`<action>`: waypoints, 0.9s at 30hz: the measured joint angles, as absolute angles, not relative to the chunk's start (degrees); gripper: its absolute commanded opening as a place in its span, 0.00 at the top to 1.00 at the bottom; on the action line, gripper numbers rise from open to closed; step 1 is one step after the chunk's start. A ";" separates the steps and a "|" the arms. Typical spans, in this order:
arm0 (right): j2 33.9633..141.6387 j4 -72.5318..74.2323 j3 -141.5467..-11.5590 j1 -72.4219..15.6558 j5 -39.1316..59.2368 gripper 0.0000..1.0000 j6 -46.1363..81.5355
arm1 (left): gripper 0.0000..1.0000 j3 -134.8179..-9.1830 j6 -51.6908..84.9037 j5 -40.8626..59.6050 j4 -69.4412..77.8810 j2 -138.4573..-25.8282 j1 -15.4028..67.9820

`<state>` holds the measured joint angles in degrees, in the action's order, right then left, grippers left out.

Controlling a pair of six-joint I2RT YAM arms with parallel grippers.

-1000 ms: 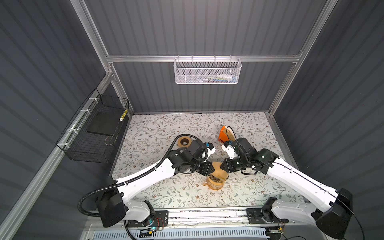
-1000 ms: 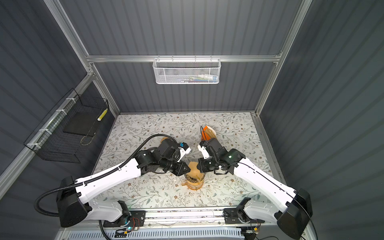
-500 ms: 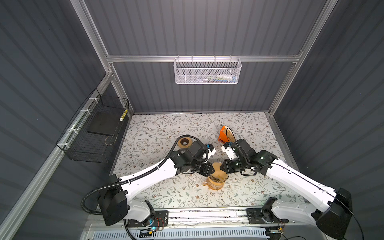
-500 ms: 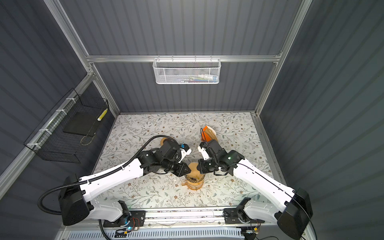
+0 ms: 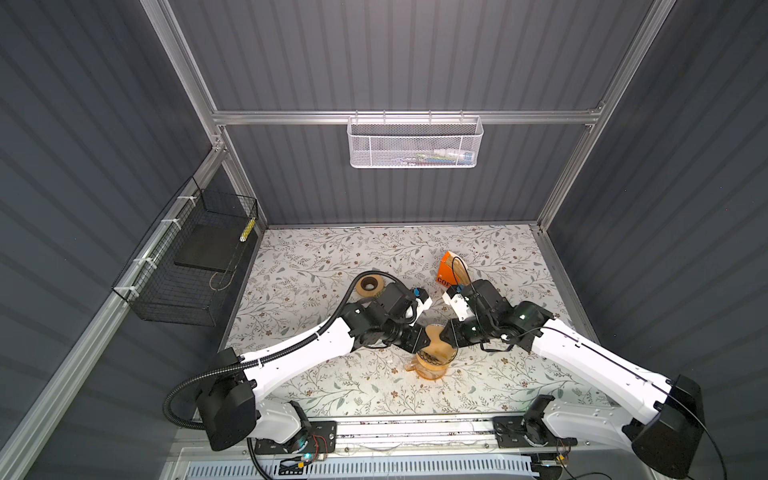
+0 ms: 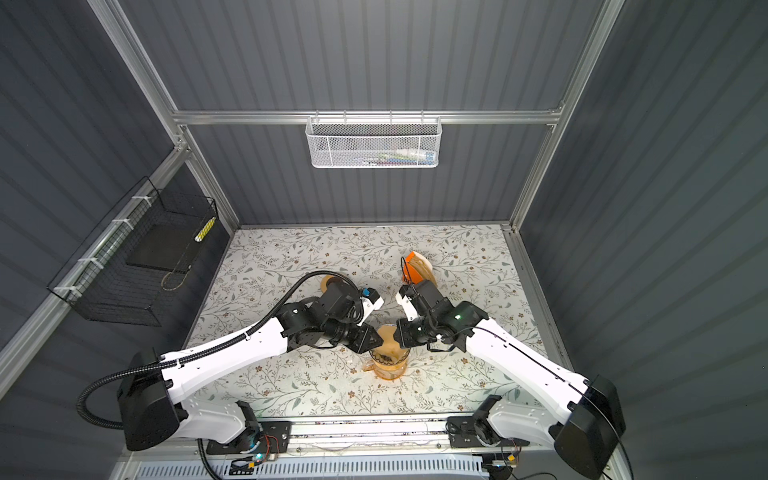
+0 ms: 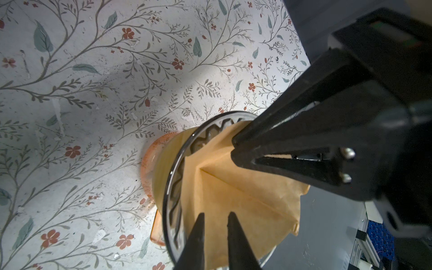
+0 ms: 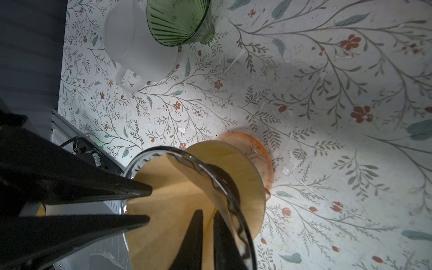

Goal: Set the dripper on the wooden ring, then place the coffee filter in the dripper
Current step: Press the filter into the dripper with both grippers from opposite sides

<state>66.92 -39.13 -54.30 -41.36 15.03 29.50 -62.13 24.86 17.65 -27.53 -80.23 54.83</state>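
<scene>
Floral tabletop (image 7: 93,70), clear glass dripper (image 7: 174,161): left gripper (image 7: 216,216) and right gripper (image 8: 208,214) press on the tan paper filter (image 7: 245,198), half-seated inside; likely next, back away.

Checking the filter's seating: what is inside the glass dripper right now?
The brown coffee filter sits partly inside the dripper, its upper edge above the rim, pressed by left gripper and right gripper. Paper hides the dripper's bottom.

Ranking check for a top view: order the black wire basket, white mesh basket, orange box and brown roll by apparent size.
Largest to smallest as they appear:
1. black wire basket
2. white mesh basket
3. orange box
4. brown roll, close to the box

Both baskets hang nearer the camera, which inflates them.
</scene>
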 measured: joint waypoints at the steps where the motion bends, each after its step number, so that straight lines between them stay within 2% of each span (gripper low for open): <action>1: 66.98 -39.09 -54.30 -41.36 15.03 0.86 29.50 | 0.80 -62.11 24.97 17.65 -27.38 -80.23 54.83; 12: 66.87 -40.34 -57.08 -41.36 15.11 0.85 29.10 | 0.80 -62.65 25.26 17.58 -27.35 -79.92 54.83; 27: 61.36 -46.15 -60.10 -41.36 11.55 0.85 28.05 | 0.80 -63.31 25.23 15.20 -31.68 -76.23 54.83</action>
